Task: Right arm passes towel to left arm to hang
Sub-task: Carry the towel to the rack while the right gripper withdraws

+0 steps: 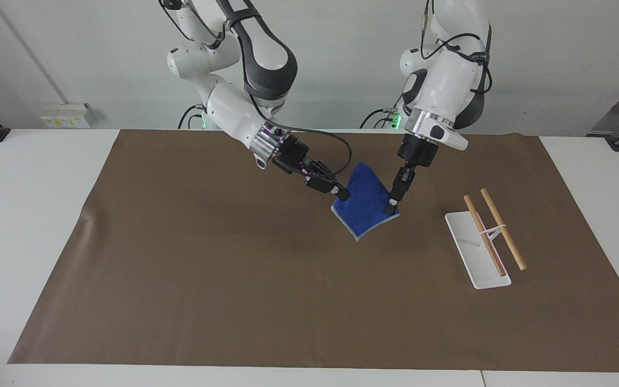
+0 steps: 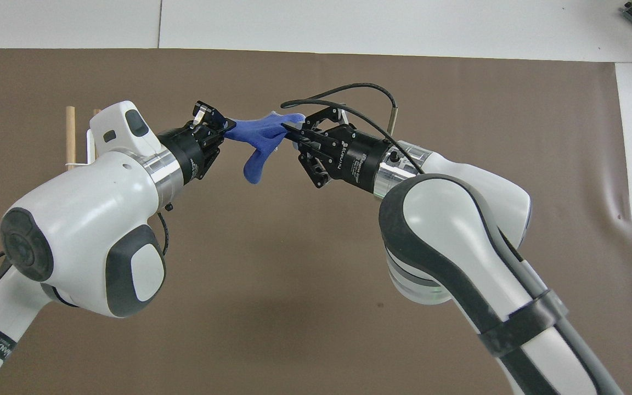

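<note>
The royal-blue towel (image 1: pixel 364 200) hangs in the air over the middle of the brown mat, held between both grippers. My right gripper (image 1: pixel 342 193) is shut on its edge toward the right arm's end. My left gripper (image 1: pixel 391 207) points down and is shut on the corner toward the left arm's end. In the overhead view the towel (image 2: pixel 261 138) stretches between the left gripper (image 2: pixel 221 125) and the right gripper (image 2: pixel 289 129), and a fold droops down between them.
A white rack base (image 1: pixel 476 251) with two wooden rods (image 1: pixel 503 228) stands on the brown mat (image 1: pixel 234 269) toward the left arm's end; in the overhead view one rod (image 2: pixel 69 137) shows beside the left wrist. A thick black cable (image 1: pixel 342 148) loops off the right wrist.
</note>
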